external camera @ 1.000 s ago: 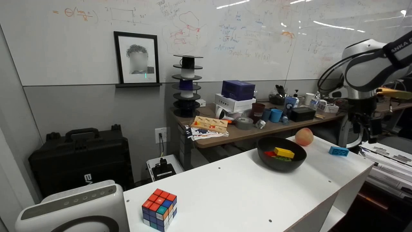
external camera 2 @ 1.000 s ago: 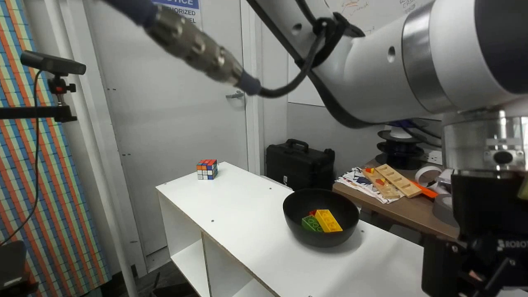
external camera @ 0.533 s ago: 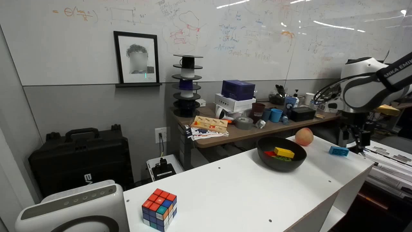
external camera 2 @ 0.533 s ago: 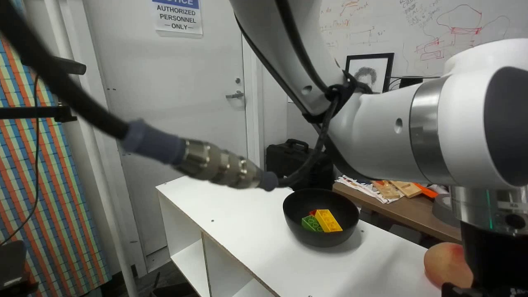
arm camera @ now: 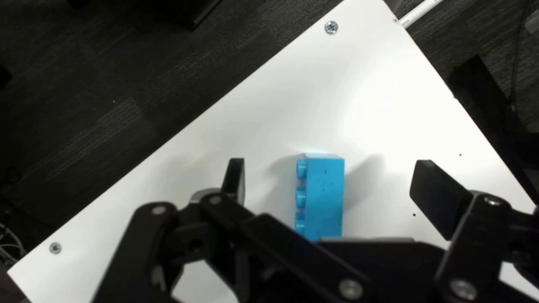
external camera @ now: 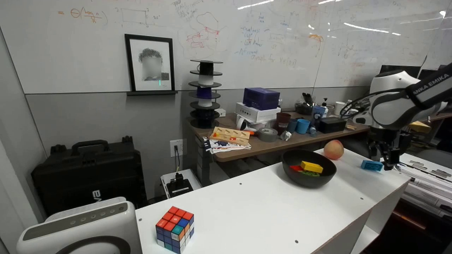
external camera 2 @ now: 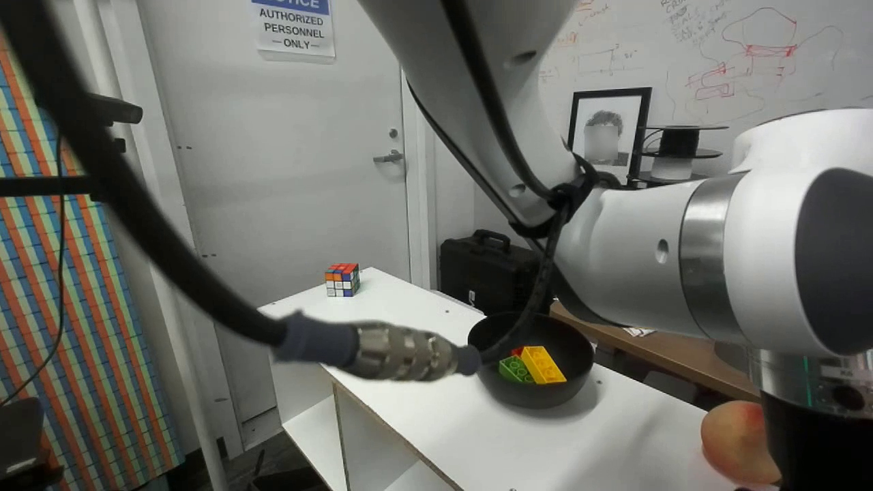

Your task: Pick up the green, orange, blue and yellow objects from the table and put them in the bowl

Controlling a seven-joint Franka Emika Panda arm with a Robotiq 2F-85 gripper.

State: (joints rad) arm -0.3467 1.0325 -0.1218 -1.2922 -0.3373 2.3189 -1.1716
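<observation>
The blue brick [external camera: 370, 165] lies on its side on the white table near its end. In the wrist view the brick [arm camera: 324, 198] sits between the spread fingers with gaps on both sides. My gripper [arm camera: 330, 181] is open and empty above it. In an exterior view the gripper [external camera: 381, 161] hangs just over the brick. The black bowl [external camera: 307, 182] holds a yellow brick [external camera 2: 543, 365], a green brick [external camera 2: 515, 369] and a red piece [external camera 2: 517, 351]. An orange-pink peach [external camera: 333, 149] rests beside the bowl; it also shows near the arm [external camera 2: 738, 442].
A Rubik's cube [external camera: 174, 229] stands at the far end of the white table [external camera: 247, 211]. A brown desk [external camera: 233, 155] with cups, tape and boxes runs behind. The table's edges and corner [arm camera: 379, 12] lie close to the blue brick.
The arm and gripper have come down over the blue brick, moving left in an exterior view. The brick, peach and bowl have not moved.
</observation>
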